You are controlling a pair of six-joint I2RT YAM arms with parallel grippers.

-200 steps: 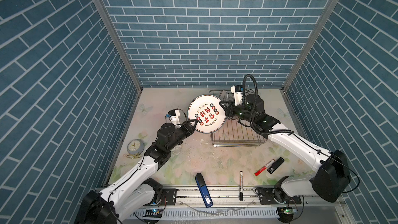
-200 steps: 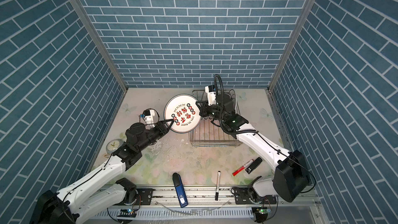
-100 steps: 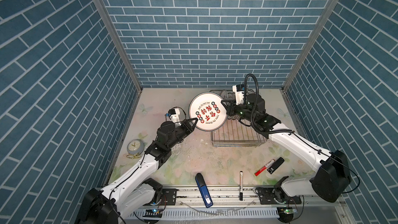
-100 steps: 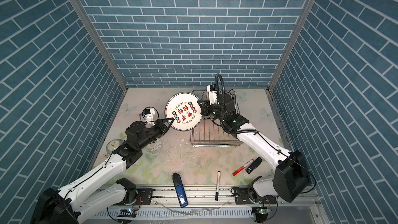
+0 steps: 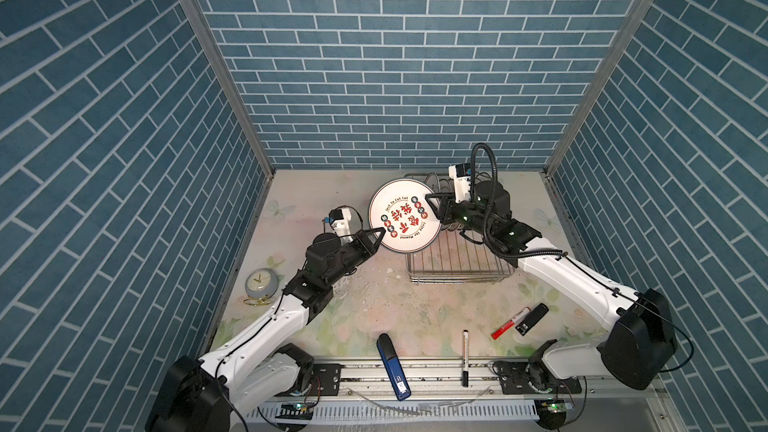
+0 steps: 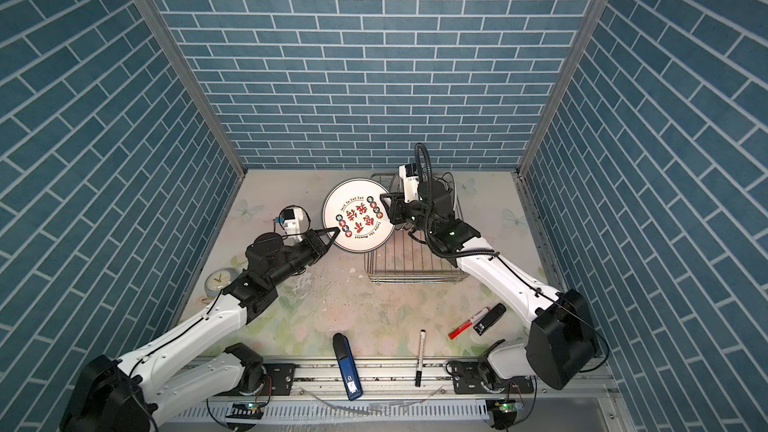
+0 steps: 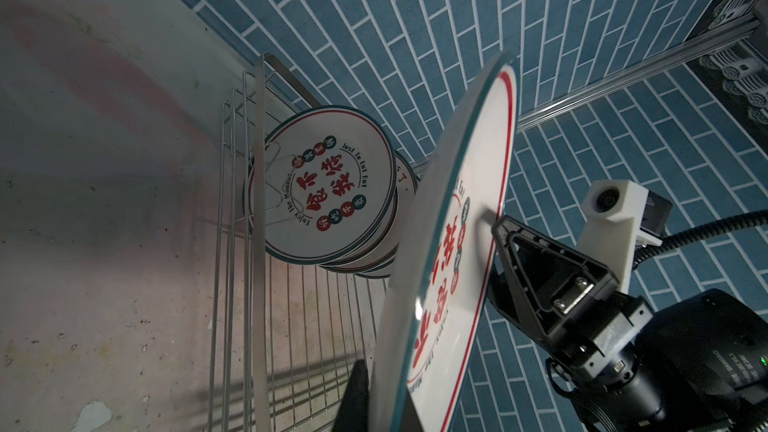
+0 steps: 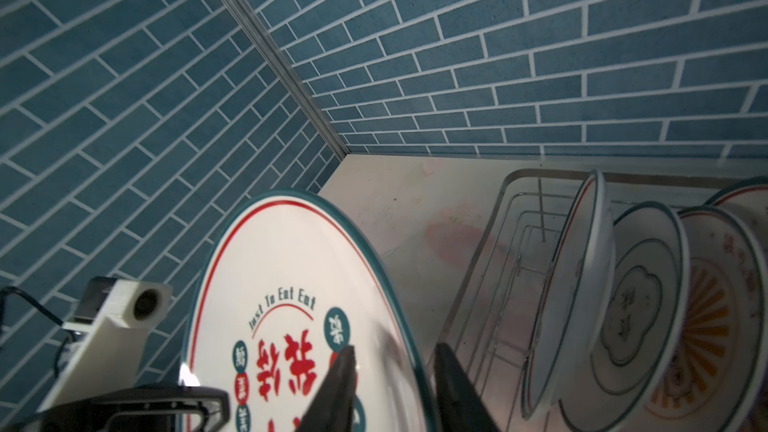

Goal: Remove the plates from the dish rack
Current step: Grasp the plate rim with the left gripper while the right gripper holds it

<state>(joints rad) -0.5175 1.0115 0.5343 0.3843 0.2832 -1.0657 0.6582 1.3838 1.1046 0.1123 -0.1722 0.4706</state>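
Observation:
A white dark-rimmed plate (image 5: 405,218) (image 6: 358,214) with red characters hangs tilted in the air, just left of the dish rack (image 5: 457,272) (image 6: 415,272). My left gripper (image 5: 380,231) (image 7: 384,413) is shut on the plate's left rim. My right gripper (image 5: 433,203) (image 8: 399,392) is open, its fingers straddling the plate's right rim with gaps on both sides. Several more plates (image 8: 640,305) (image 7: 328,189) stand upright at the rack's far end, partly hidden behind the right arm in both top views.
A small round clock (image 5: 261,284) stands by the left wall. Near the front edge lie a blue case (image 5: 392,367), a black pen (image 5: 465,357), a red marker (image 5: 509,323) and a black block (image 5: 532,318).
My left gripper has closed on the plate's left rim. My right gripper, shut on the right rim before, has spread its jaws. The plate has barely moved.

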